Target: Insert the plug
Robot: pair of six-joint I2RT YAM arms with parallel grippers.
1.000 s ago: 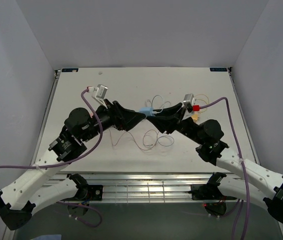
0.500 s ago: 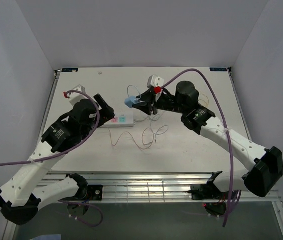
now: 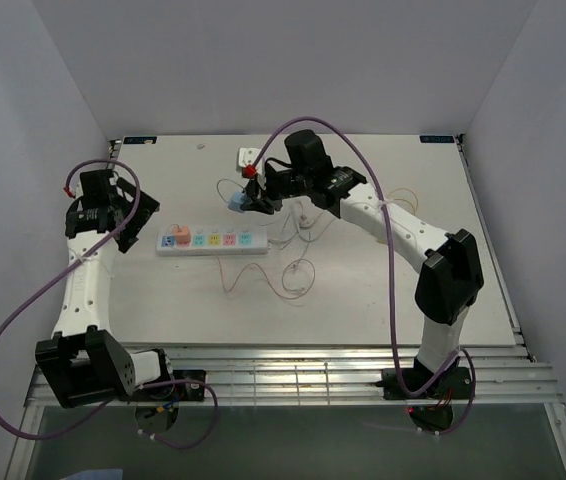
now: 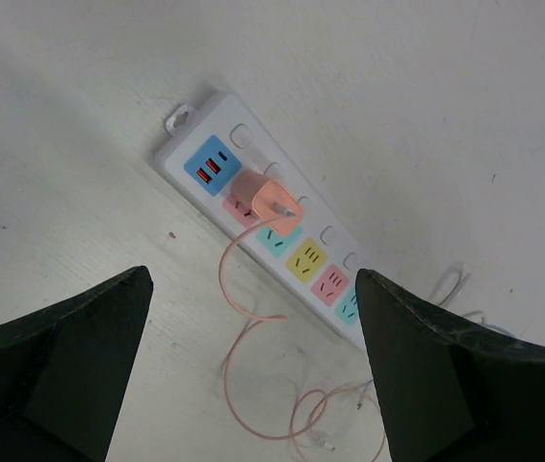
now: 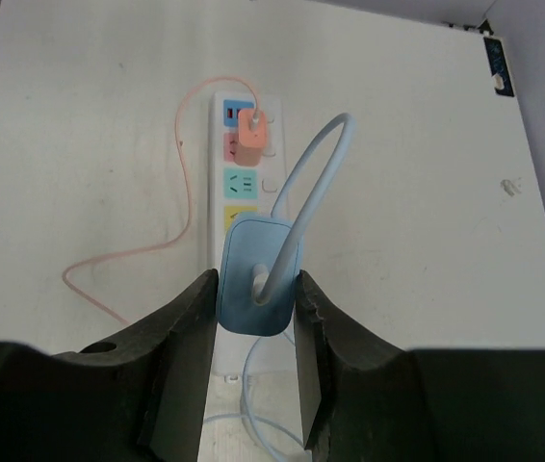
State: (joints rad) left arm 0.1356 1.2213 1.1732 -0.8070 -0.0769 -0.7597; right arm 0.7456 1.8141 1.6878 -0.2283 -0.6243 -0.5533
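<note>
The right gripper [image 5: 255,289] pinches the blue plug [image 5: 253,250] by its sides, in the air above the strip's [image 5: 244,183] free sockets, right of the pink plug [image 5: 249,130]. Its pins are hidden and may meet the slots skewed, and the looping cord [image 5: 301,173] could twist it. The left gripper [image 4: 251,289], spread wide, hovers clear, so the strip might slide.

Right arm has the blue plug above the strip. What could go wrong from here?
1. Nothing pins the power strip: the left gripper is open, clear of it, so it may slide under the push.
2. The blue plug in the right gripper hides its pins, so they may miss the slots.
3. Its looped blue cable could snag the orange plug.
</note>
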